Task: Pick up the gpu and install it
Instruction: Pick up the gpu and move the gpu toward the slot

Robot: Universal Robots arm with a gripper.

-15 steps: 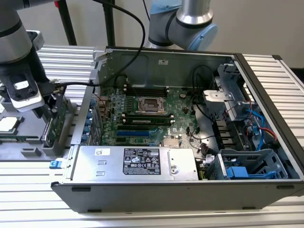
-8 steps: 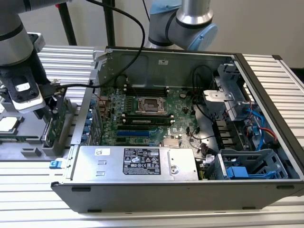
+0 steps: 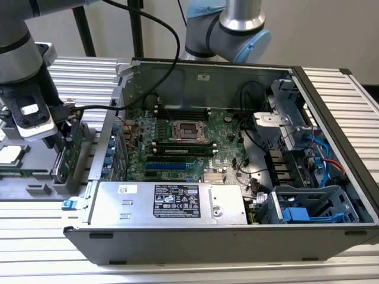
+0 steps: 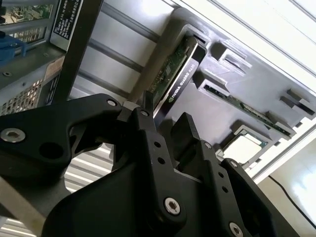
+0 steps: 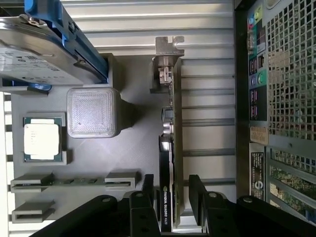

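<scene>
The gpu (image 5: pixel 170 123) stands on edge in a slot of the grey parts tray (image 5: pixel 138 148), its silver bracket (image 5: pixel 167 54) at the far end and its black cooler facing the tray's middle. In the exterior view the gpu (image 3: pixel 72 155) sits at the left, just outside the open computer case (image 3: pixel 195 236). My gripper (image 5: pixel 170 186) is open and straddles the card's middle, one finger on each side with small gaps showing. The second wrist view shows the gripper (image 4: pixel 165 116) just short of the gpu (image 4: pixel 177 74).
The tray also holds a processor chip (image 5: pixel 43 139), a memory stick (image 5: pixel 74 181), a grey block (image 5: pixel 93 112) and a hard drive (image 5: pixel 29 54) in a blue carrier. The case's rear panel (image 5: pixel 276 98) runs close beside the card. Inside the case lies the motherboard (image 3: pixel 177 148).
</scene>
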